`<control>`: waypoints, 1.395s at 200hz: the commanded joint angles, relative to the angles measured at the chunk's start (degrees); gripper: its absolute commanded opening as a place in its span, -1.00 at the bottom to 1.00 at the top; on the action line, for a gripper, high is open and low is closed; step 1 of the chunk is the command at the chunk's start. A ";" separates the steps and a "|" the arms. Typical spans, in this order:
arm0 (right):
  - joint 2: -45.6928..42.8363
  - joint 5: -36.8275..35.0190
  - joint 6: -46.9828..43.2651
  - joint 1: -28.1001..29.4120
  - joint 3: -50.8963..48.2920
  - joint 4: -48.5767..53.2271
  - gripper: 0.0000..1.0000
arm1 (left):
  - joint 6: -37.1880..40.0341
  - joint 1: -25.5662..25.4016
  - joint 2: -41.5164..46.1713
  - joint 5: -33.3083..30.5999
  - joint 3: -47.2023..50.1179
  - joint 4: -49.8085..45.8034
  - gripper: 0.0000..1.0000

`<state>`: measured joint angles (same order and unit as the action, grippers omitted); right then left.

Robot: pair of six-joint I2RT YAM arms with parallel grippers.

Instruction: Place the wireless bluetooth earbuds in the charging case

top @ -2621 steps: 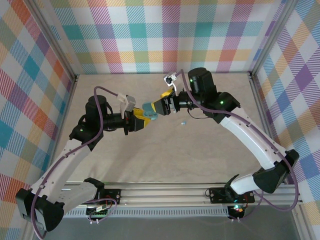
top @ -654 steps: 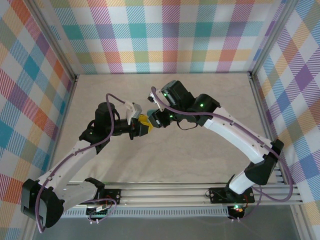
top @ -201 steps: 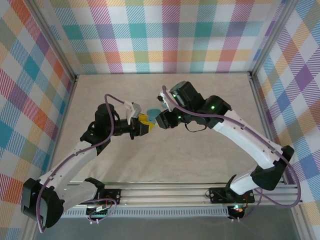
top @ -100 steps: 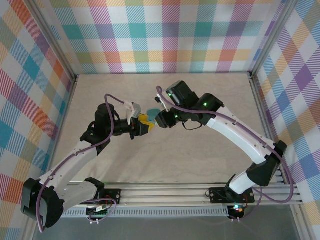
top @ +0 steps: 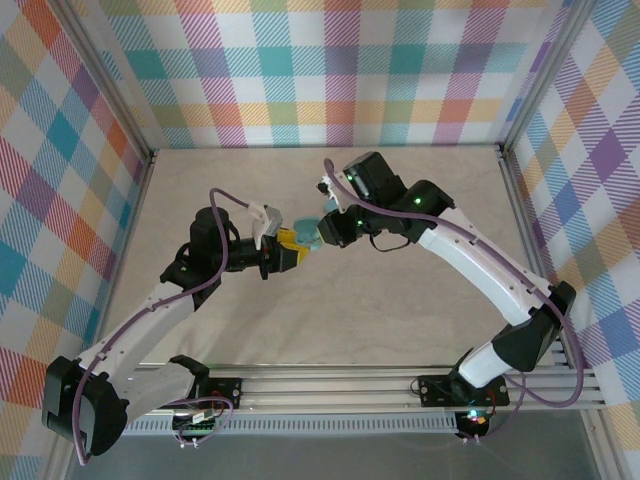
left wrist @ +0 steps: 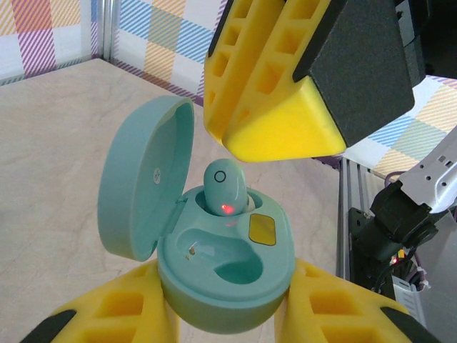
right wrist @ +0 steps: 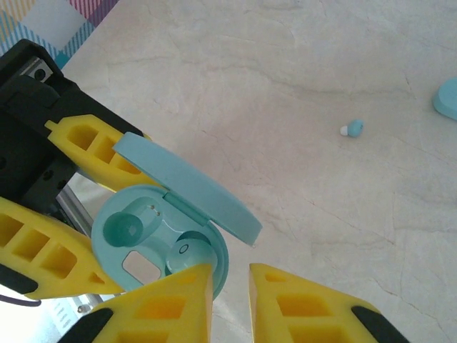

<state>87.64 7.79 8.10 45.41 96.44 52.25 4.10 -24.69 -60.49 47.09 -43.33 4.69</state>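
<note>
My left gripper [left wrist: 225,318] is shut on the base of a teal oval charging case [left wrist: 227,275], held above the table with its lid [left wrist: 143,187] swung open. One earbud [left wrist: 221,189] stands in the far socket, a red light glowing on it; the near socket is bare. My right gripper [right wrist: 230,286] hovers right over that earbud [right wrist: 186,256], jaws a narrow gap apart with nothing between them. In the top view the two grippers [top: 290,246] [top: 322,236] meet at the case [top: 306,237] mid-table. A loose earbud [right wrist: 352,128] lies on the table beyond.
Part of another teal case [right wrist: 447,96] shows at the right edge of the right wrist view. Plaid walls [top: 320,70] ring the beige table [top: 456,186], and an aluminium rail [top: 330,385] runs along its near edge.
The right gripper's jaws have narrowed and it has come down over the case. The left arm and the case have come down too.
</note>
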 commanded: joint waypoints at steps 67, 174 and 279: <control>1.37 4.55 0.15 -0.06 -0.12 -1.88 -0.61 | 0.82 -0.45 0.10 1.78 -2.81 1.12 -1.00; 2.85 5.83 0.43 -0.14 0.63 -3.19 -0.71 | 1.19 -0.45 0.13 1.61 -2.55 0.83 -1.00; 2.12 9.52 3.06 -0.41 -1.64 -5.68 -0.72 | 1.26 -0.45 -0.27 1.60 -2.78 1.11 -1.00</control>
<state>89.69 15.31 10.07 45.32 95.66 47.42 4.12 -24.69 -61.01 47.05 -43.86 3.38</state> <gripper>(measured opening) 0.130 0.307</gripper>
